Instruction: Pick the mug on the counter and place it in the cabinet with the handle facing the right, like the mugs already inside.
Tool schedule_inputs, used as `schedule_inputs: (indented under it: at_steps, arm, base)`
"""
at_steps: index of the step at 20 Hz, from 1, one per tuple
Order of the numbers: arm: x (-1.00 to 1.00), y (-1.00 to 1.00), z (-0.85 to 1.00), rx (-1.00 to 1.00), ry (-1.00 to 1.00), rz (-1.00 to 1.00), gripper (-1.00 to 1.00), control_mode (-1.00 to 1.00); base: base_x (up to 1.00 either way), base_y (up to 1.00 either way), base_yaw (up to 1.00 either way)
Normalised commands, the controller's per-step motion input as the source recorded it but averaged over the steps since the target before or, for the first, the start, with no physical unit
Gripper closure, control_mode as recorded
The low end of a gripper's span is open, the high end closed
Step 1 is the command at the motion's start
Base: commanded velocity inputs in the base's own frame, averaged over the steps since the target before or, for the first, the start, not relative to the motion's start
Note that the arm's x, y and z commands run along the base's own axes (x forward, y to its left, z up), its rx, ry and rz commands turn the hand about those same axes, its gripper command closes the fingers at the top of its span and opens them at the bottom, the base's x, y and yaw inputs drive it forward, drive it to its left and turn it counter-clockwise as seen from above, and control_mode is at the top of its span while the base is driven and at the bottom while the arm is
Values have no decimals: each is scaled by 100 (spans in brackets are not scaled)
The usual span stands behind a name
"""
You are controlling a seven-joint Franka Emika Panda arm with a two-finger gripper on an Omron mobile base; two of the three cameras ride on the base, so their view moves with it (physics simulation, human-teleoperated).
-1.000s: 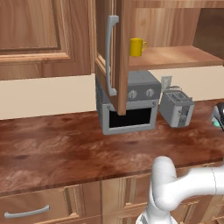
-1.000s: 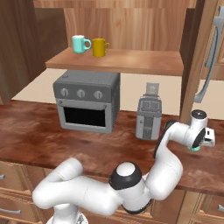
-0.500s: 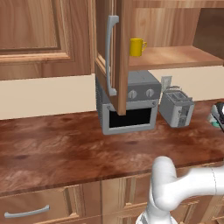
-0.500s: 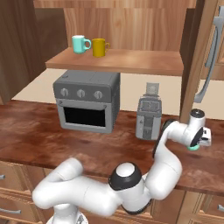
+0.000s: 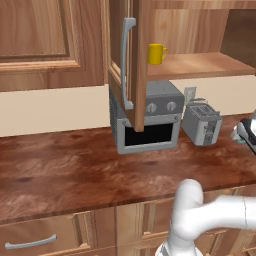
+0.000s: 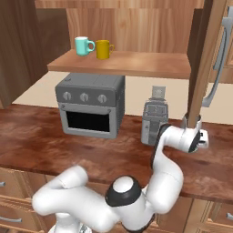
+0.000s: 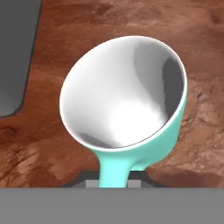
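Over the red-brown desk point(image 5: 60, 175), little changed in the last second. Open cabinet point(image 6: 136, 63) at upper frame, holding a yellow mug point(image 6: 103, 49) and a second teal one point(image 6: 83, 46), handles rightward. Drifted only slightly left along the right edge: pincer point(image 6: 200, 137), clamped on the handle of the mug point(image 7: 127, 92), tilted above the desk. Probably a lift just beginning; the whole rise to the shelf remains.
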Motion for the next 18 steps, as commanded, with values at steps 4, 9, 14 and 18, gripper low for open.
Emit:
schedule_inputs:
  at_steps: [4, 9, 14, 18]
  arm:
    - [-54, 34, 40, -15, -20, 2, 100, -100]
    - [-57, 34, 20, -14, -16, 3, 100, -100]
    - [-59, 46, 19, -12, -14, 5, 100, -100]
    - [-35, 39, 44, -8, -13, 9, 100, -100]
  base:
    - [0, 0, 0]
    - [0, 0, 0]
    - [0, 0, 0]
    - [0, 0, 0]
